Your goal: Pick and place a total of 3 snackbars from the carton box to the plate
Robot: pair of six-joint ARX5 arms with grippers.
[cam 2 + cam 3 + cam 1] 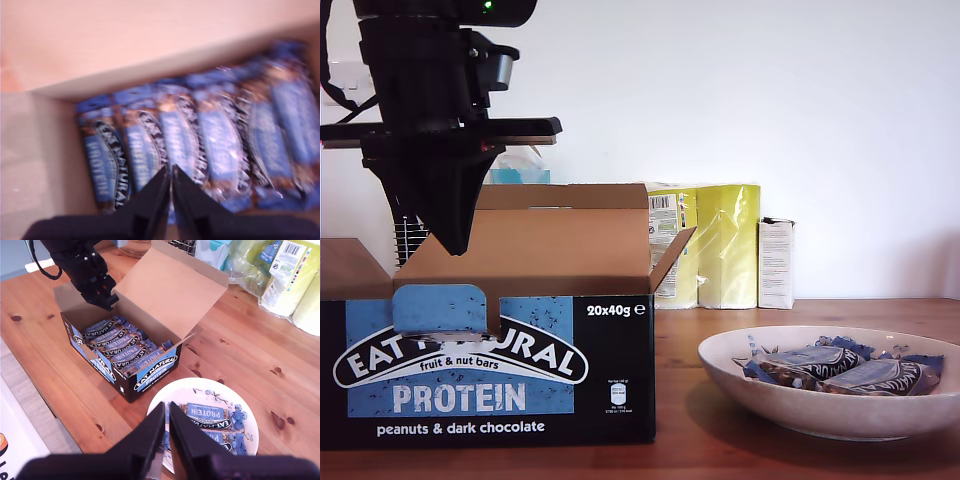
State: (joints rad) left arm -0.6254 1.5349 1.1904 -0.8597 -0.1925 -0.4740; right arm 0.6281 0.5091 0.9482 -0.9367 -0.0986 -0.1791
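The carton box (127, 335) stood open on the wooden desk (240, 360) with a row of snackbars (117, 347) packed side by side inside it, while the plate (790, 395), just beside the box toward the exterior view's right, held two more bars (845, 368). My first tool (171, 172) hung over the box's open top above the packed row, its jaws all but closed and gripping nothing. My second tool (167, 412) hovered above the plate and its two bars, jaws likewise nearly together and empty
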